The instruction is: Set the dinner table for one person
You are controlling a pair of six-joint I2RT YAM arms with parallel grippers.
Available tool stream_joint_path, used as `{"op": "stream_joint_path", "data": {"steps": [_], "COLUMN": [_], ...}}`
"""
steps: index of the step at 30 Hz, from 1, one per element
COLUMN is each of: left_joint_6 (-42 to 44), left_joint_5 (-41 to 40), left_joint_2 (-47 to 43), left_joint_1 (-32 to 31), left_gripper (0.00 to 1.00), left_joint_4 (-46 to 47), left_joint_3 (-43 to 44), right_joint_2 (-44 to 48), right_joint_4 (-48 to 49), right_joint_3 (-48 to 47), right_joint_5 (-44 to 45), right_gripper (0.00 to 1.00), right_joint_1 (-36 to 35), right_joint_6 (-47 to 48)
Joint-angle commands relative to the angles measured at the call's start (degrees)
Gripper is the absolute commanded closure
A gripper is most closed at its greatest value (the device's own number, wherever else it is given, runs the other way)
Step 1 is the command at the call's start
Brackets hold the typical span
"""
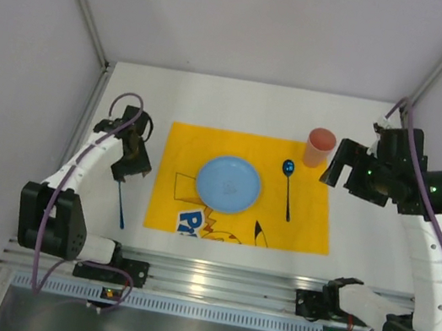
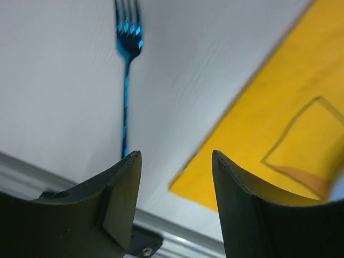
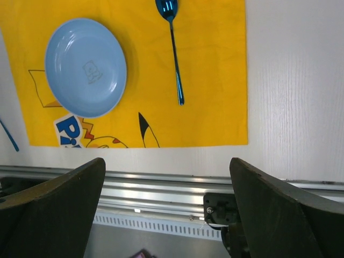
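White and matte, the big rectangular dinner table (image 1: 241, 100) carries a yellow cloth mat with a cartoon print (image 1: 305, 223). On the mat we see a round pale-blue plate (image 1: 228, 184), a shiny blue metal spoon (image 1: 288, 193) to its right and a salmon-pink cup (image 1: 319, 147) at the mat's far right corner. A slim blue metal fork (image 2: 126, 91) lies on bare tabletop just left of the mat, roughly parallel to its edge. Our left gripper (image 2: 174, 157) hangs over the fork's handle end, fingers apart and nothing between them. Our right gripper (image 3: 166, 161) stands wide open and empty near the cup. We judge the fork not yet placed, so the step is a clean grasp: reach down, fingers closing, and take it by the handle.
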State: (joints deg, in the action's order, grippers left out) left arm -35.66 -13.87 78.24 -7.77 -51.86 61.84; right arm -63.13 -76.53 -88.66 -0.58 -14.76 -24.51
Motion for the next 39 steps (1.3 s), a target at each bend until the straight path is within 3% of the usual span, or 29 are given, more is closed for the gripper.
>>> {"op": "stream_joint_path", "data": {"steps": [1,4,12,20,23,25,31,34,36,39], "left_joint_6": [7.2,8.6,14.3,16.6,16.1,15.0,13.3,14.0,15.2,17.3], "left_joint_5": [0.1,-2.0,4.0,5.3,5.3,4.2,2.7,1.0,-0.1,-1.4], "left_joint_2": [-0.9,1.9,11.1,15.0,17.9,20.5,26.2,28.9,29.9,30.6], "left_joint_1": [3.1,5.8,14.0,14.8,15.3,15.8,15.8,15.9,15.8,15.9], "left_gripper": [0.4,0.39,0.41,0.44,0.51,0.62,0.71,0.85,1.0,1.0], "left_joint_4": [-5.7,-5.5,1.0,8.7,9.9,10.7,14.6,15.1,16.1,16.3], "left_joint_3": [-2.7,-1.2,-2.6,-6.8,-6.3,-5.9,-6.4,-5.2,-4.2,-2.2], "right_joint_2": [-0.2,-0.7,-1.5,-2.5,-3.2,-3.9,-6.0,-6.5,-6.6,-7.1], "right_joint_4": [-4.1,-3.8,-4.1,-4.5,-4.5,-4.4,-4.7,-4.9,-4.9,-5.2], "right_joint_3": [-1.1,-0.8,-1.2,-0.4,-0.3,-0.2,-1.4,-1.5,-1.2,-1.3], "right_joint_5": [-1.6,-1.8,-0.6,1.8,2.5,3.0,4.0,4.8,5.0,5.4], "right_gripper": [0.0,0.0,0.0,0.0,0.0,0.0,0.0,0.0,0.0,0.0], "right_joint_1": [-1.4,-2.2,-3.0,-2.9,-2.9,-2.9,-2.5,-2.3,-2.1,-1.9], "right_joint_6": [0.0,-0.1,0.2,0.4,0.4,0.5,0.6,0.8,0.8,1.0]}}
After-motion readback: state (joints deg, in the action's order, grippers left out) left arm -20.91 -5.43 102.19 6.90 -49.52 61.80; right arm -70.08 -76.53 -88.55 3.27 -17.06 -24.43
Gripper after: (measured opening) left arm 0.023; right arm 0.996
